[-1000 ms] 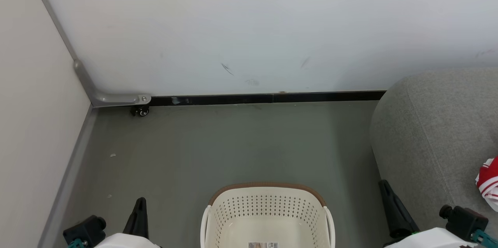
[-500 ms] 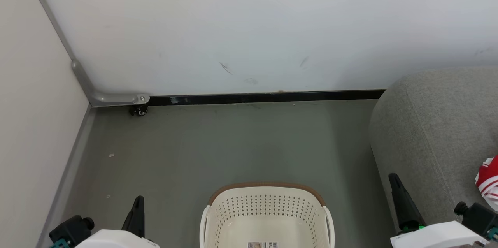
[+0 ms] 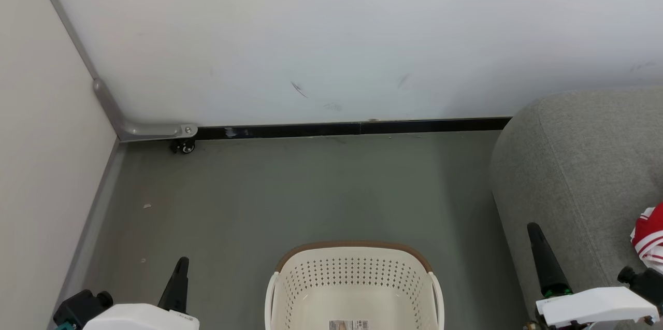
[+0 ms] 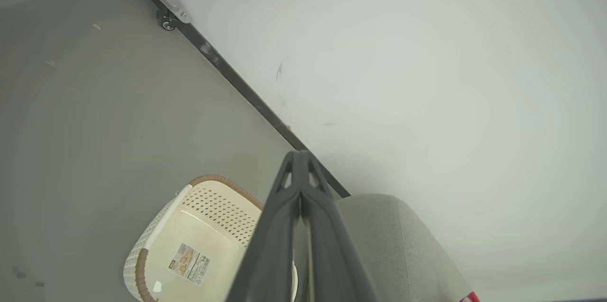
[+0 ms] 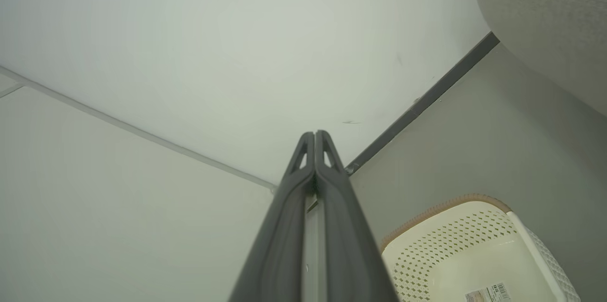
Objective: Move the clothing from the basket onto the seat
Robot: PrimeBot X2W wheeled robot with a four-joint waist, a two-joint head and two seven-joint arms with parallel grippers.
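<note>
- Low at the centre of the head view, the basket [image 3: 355, 273] shows a bare cream bottom with a printed label [image 3: 348, 325]. Its near end is cut off, so a leftover jersey there cannot be ruled out.
- Red and white, the clothing [image 3: 648, 234] lies on the seat [image 3: 575, 164] at the frame's right edge.
- At lower left the left gripper [image 3: 181, 268], and at lower right the right gripper [image 3: 536, 237], are both clenched on nothing.
- Risk: the right arm, close beside the soft jersey, could brush it and drag it off the rounded seat.
</note>
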